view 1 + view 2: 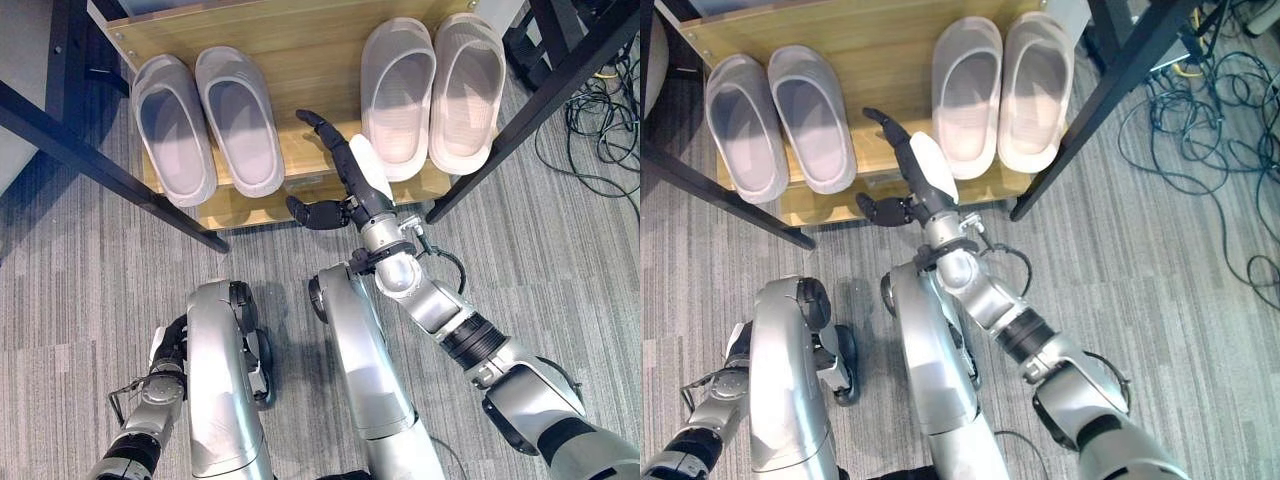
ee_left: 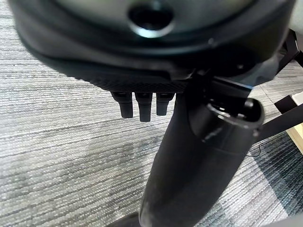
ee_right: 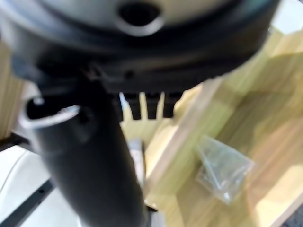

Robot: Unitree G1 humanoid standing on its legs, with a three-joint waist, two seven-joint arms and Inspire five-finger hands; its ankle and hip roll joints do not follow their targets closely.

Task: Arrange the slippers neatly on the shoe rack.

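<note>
Judging by the rack (image 1: 300, 55), you're nearly done: both pairs sit side by side, the grey slippers (image 1: 208, 125) on the left, the pale slippers (image 1: 432, 92) on the right. Your right hand (image 1: 350, 172) hovers between them, fingers straight, holding nothing, probably touching neither. Left hand (image 1: 165, 350) hangs low, fingers unclear.

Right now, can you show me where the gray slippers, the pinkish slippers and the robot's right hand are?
gray slippers (image 1: 172, 125): left eye view, on the footbed of the left one of the pair.
pinkish slippers (image 1: 398, 90): left eye view, on the footbed of the left one of the pair.
right hand (image 1: 357, 172): left eye view, on the back of the hand.
</note>
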